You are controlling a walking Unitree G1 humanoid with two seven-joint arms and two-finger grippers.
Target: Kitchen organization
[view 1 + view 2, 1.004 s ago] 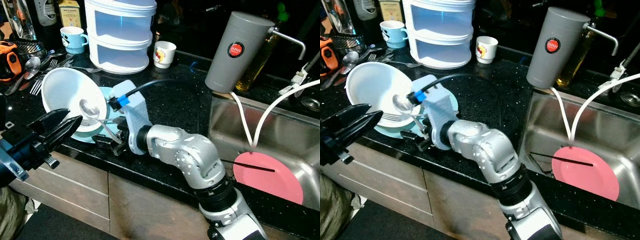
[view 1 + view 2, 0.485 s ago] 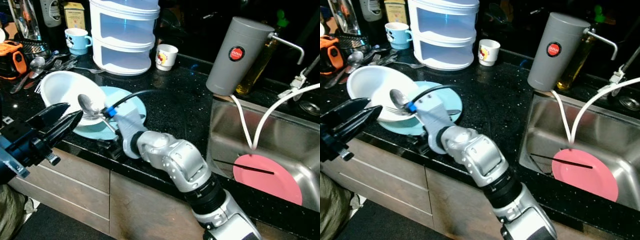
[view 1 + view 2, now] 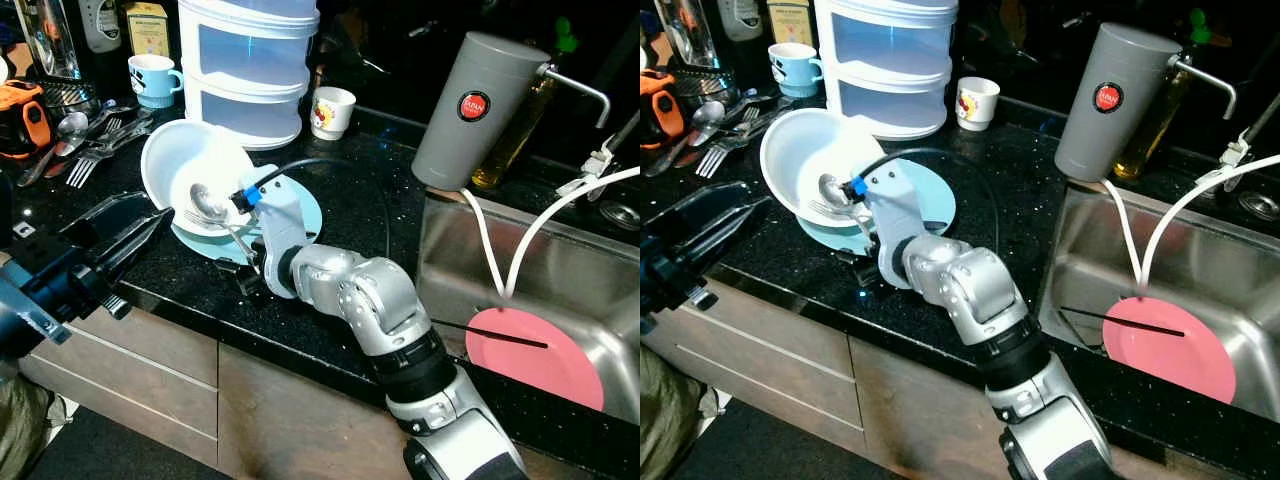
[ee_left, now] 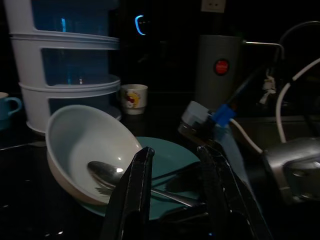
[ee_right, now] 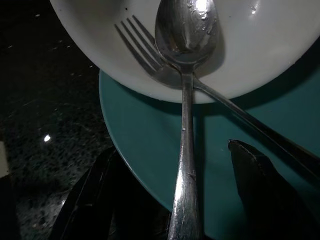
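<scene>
A white bowl [image 3: 185, 165] leans tilted on a teal plate [image 3: 306, 208] on the black counter. A spoon [image 3: 207, 203] and a fork [image 5: 145, 50] lie with their heads in the bowl and their handles across the plate. My right gripper [image 3: 241, 279] sits at the plate's front edge. In the right wrist view it [image 5: 172, 150] is open, and the spoon handle runs between its spread fingers without touching them. My left gripper [image 3: 140, 228] hovers open over the counter's front edge, left of the bowl, pointing at it [image 4: 176, 150].
Behind the bowl stands a stacked white container [image 3: 250, 70], with a blue mug [image 3: 150, 78] and loose cutlery [image 3: 95, 145] to its left. A small white cup [image 3: 331, 110], a grey flask [image 3: 470, 110] and a sink [image 3: 440, 270] holding a pink plate [image 3: 535, 355] lie to the right.
The bowl and teal plate have slid to the right, nearer the stacked container, with my right gripper alongside. The spoon's head has dropped into the bowl. My left gripper stays put.
</scene>
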